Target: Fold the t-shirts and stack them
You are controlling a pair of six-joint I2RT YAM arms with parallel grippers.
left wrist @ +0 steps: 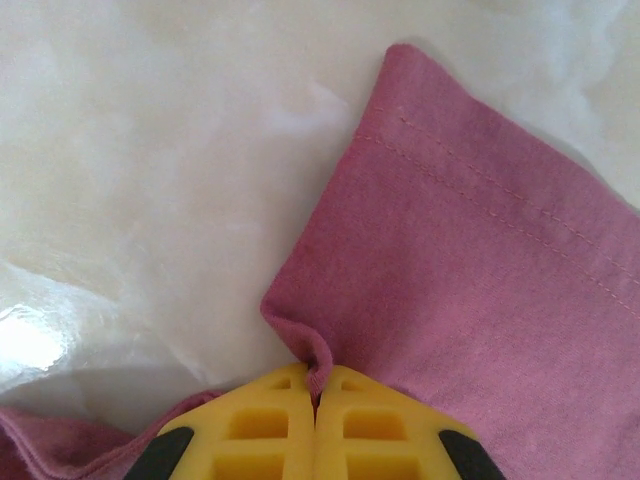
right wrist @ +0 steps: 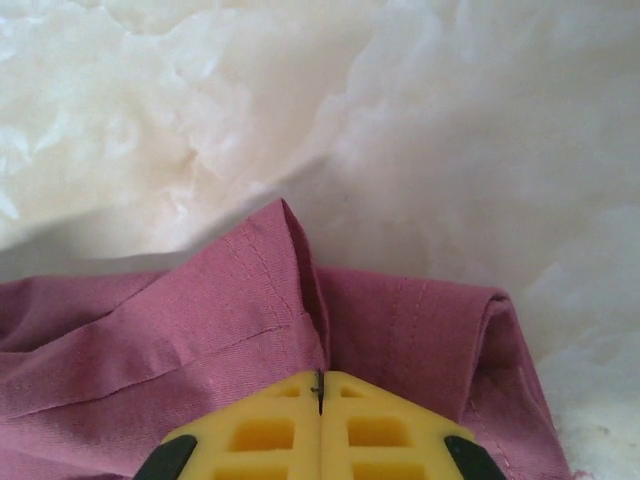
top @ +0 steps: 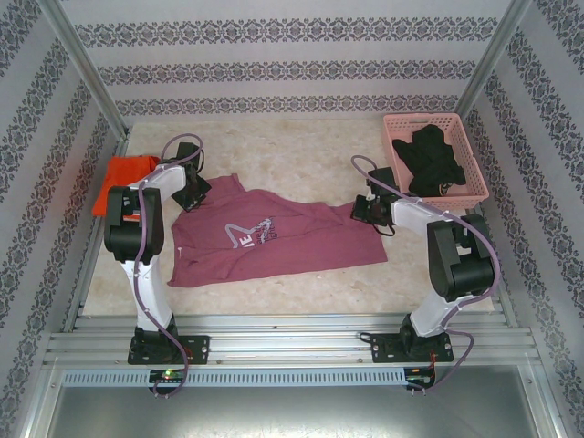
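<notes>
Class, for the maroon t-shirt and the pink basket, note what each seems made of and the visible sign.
The maroon t-shirt looks like soft matte cloth, probably cotton; it creases and shows a stitched hem. The pink basket is likely rigid moulded plastic, judging by its even lattice walls.

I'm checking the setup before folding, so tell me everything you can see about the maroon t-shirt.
The maroon t-shirt is soft cloth with stitched hems and a white outline figure with lettering on the chest. It lies spread out, wrinkled and unfolded, near the middle of the pale table. The left pincer is shut on a pinch of cloth at its far left corner. The right pincer is shut on a bunched hemmed edge at its right end.
</notes>
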